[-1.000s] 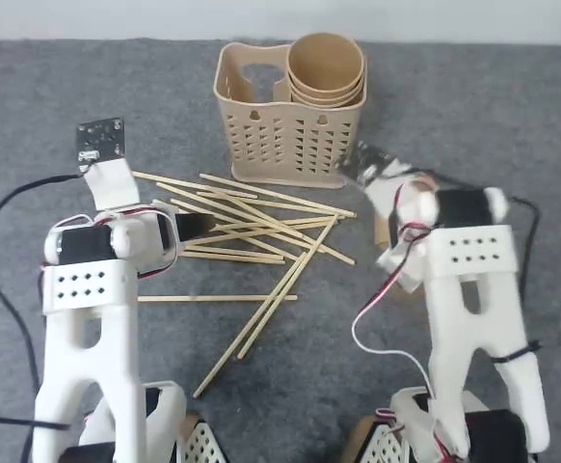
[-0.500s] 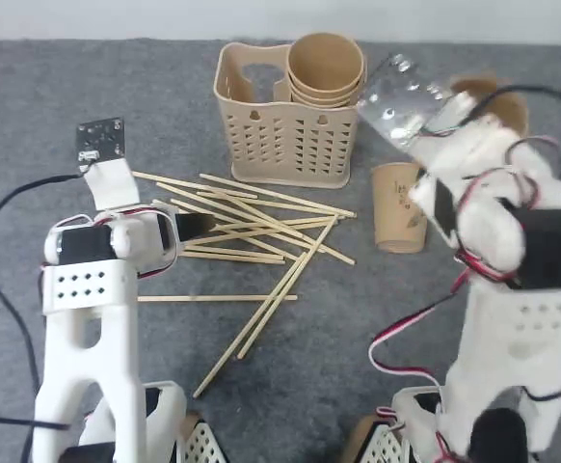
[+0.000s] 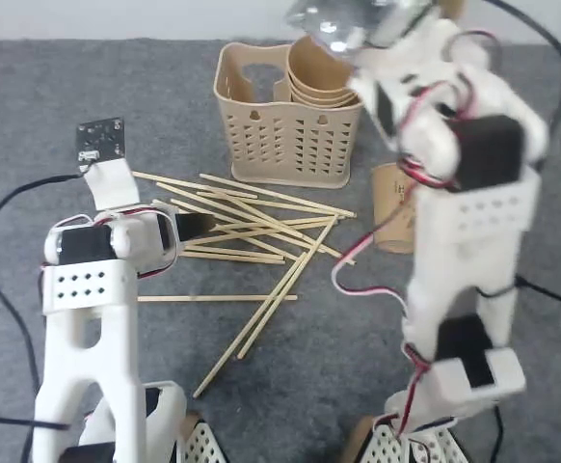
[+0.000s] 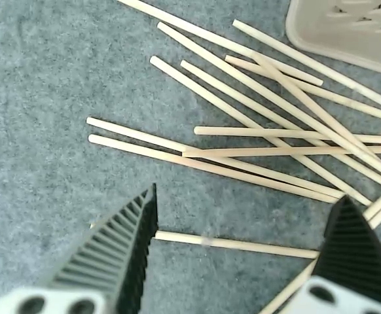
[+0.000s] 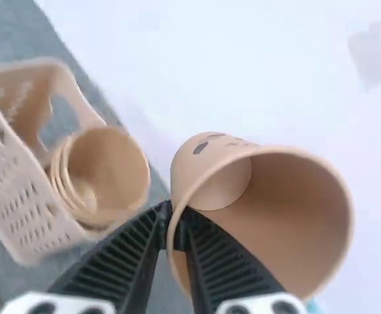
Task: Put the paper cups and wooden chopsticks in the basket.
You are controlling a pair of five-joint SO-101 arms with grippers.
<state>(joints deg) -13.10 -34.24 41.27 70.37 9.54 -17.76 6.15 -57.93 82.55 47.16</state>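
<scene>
Several wooden chopsticks (image 3: pixel 252 227) lie scattered on the grey cloth in front of the beige basket (image 3: pixel 261 135). A stack of paper cups (image 3: pixel 326 66) sits in the basket's right half. My right gripper (image 5: pixel 174 229) is shut on the rim of a tan paper cup (image 5: pixel 269 216), held high in the air beside the basket (image 5: pixel 20 163) and its stacked cups (image 5: pixel 105 170). Another paper cup (image 3: pixel 391 207) lies on its side right of the basket, partly hidden by the right arm (image 3: pixel 454 125). My left gripper (image 4: pixel 243 229) hangs open just above the chopsticks (image 4: pixel 262 131).
Grey cloth (image 3: pixel 512 116) covers the whole table. The left arm's base (image 3: pixel 88 328) stands at the front left, and a basket corner (image 4: pixel 347 26) lies beyond the chopsticks in the left wrist view. Loose wires (image 3: pixel 367 289) hang from the right arm.
My right arm has risen from beside the basket with a paper cup in its gripper and swung up and left toward the basket. The left arm has not moved.
</scene>
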